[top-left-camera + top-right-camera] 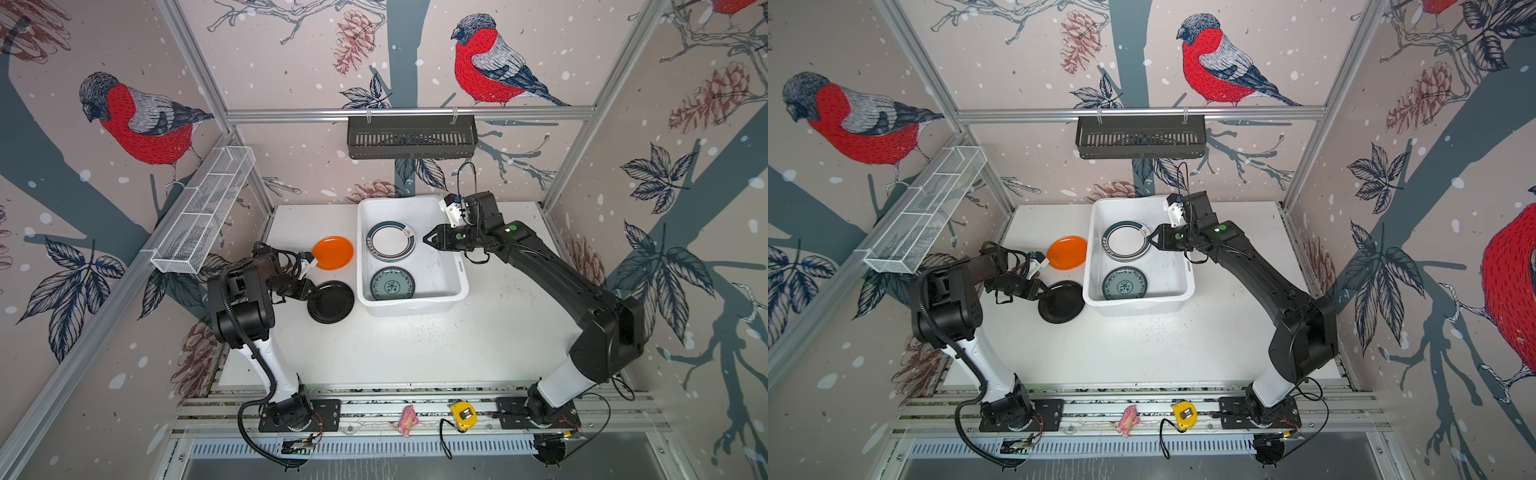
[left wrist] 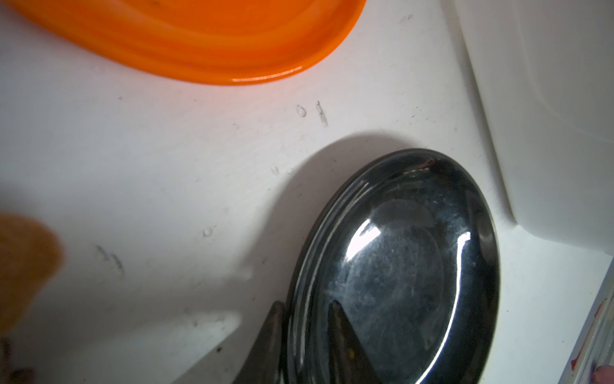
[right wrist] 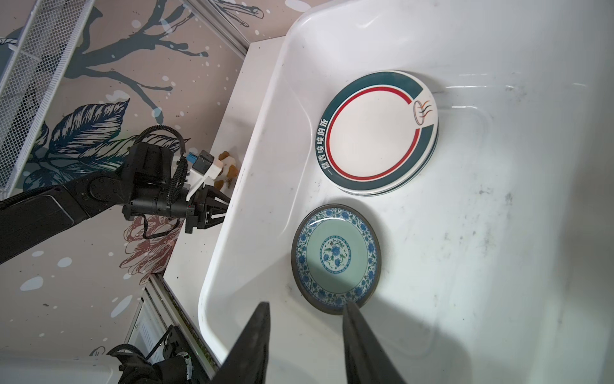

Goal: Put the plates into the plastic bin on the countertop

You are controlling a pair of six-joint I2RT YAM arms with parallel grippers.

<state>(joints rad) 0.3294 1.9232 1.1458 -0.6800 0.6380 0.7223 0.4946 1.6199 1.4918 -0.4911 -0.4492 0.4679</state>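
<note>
Both top views show the white plastic bin point(image 1: 411, 306) point(image 1: 1136, 306) at the back middle of the countertop point(image 1: 415, 353). In it lie a stack of white plates with dark rim bands point(image 1: 390, 241) point(image 3: 375, 133) and a teal floral plate point(image 1: 392, 284) point(image 3: 335, 257). An orange plate point(image 1: 332, 252) point(image 2: 199, 40) and a black plate point(image 1: 332, 303) point(image 2: 398, 272) lie on the counter left of the bin. My left gripper point(image 1: 313, 291) point(image 2: 305, 307) is part open around the black plate's near rim, one finger inside and one outside. My right gripper point(image 1: 424, 240) point(image 3: 307, 306) hangs open and empty over the bin.
A black slotted basket point(image 1: 411, 137) hangs on the back rail. A white wire-mesh tray point(image 1: 203, 212) is mounted on the left wall. A yellow tape measure point(image 1: 462, 413) and a pink toy point(image 1: 407, 420) lie on the front rails. The bin wall point(image 2: 548, 116) stands close to the black plate.
</note>
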